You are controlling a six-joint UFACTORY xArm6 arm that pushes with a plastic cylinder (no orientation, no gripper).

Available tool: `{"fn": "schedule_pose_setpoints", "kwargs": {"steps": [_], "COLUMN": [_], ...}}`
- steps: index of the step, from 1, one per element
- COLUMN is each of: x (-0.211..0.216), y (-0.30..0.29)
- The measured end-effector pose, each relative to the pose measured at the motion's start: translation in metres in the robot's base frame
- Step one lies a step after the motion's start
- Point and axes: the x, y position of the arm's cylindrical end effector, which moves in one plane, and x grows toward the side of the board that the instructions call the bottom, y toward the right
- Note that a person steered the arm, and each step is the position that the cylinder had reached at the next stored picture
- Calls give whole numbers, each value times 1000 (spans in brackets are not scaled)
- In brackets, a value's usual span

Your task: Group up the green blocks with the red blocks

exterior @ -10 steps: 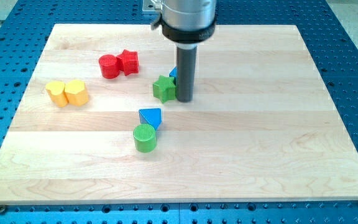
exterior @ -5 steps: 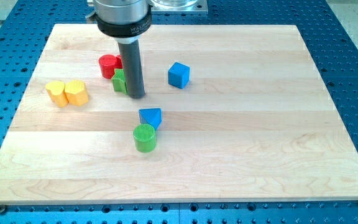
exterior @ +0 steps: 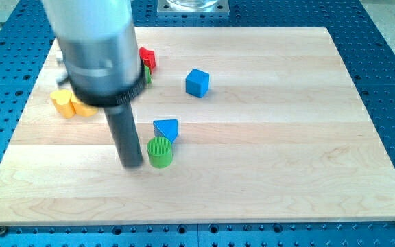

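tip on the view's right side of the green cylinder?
No, my tip sits on the view's left of the green cylinder, close beside it.

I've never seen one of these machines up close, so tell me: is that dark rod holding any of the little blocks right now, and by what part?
Nothing is held. My tip only pushes; it stands just left of the green cylinder, seemingly not touching.

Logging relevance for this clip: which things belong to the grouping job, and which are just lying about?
Job:
my tip, just left of the green cylinder
red block
green block, mostly hidden

Lying about:
blue cube
blue triangular block
yellow blocks
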Motion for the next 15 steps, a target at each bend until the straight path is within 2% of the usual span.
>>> {"fn": "schedule_pose_setpoints", "kwargs": {"steps": [1, 2, 3, 5, 6, 7, 8, 9, 10, 11, 12, 13, 15], "x": [4, -23, -50, -60, -143, -165, -147, -164, -186, -220, -198, -152, -170], "y": [38, 51, 9, -27, -29, -29, -24, -27, -67, -63, -89, -58, 48]}}
